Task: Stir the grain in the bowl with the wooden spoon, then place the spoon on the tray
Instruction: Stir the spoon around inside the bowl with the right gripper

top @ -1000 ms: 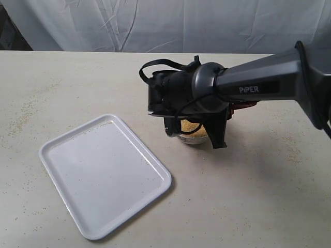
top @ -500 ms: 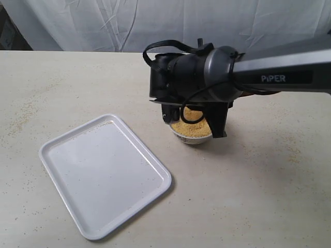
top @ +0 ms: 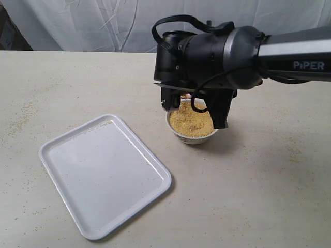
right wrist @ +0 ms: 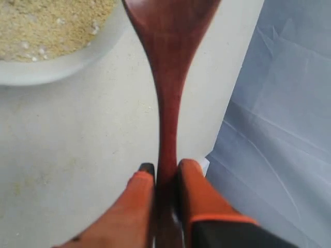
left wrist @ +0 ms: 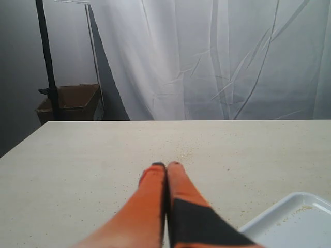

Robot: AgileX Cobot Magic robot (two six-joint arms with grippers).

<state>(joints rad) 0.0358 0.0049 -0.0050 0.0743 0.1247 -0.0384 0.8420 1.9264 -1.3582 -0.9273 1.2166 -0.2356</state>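
Tightly pinched at the slim handle end by the right gripper [right wrist: 164,169] — wooden spoon [right wrist: 168,77], head at the bowl [right wrist: 62,66] rim; stiff, light, glossy (probably slippery); left gripper [left wrist: 166,166] closed, empty.

Creased white curtain [left wrist: 217,62] behind pale speckled tabletop [top: 269,196]

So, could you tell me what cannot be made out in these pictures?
- Right wrist view: the picture edge cuts off the head of the spoon, held by the right gripper, and most of the bowl.
- Exterior view: the right arm hides nearly all of the spoon, so whether it touches the grain cannot be told.
- Left wrist view: the edge leaves only a corner of the tray.
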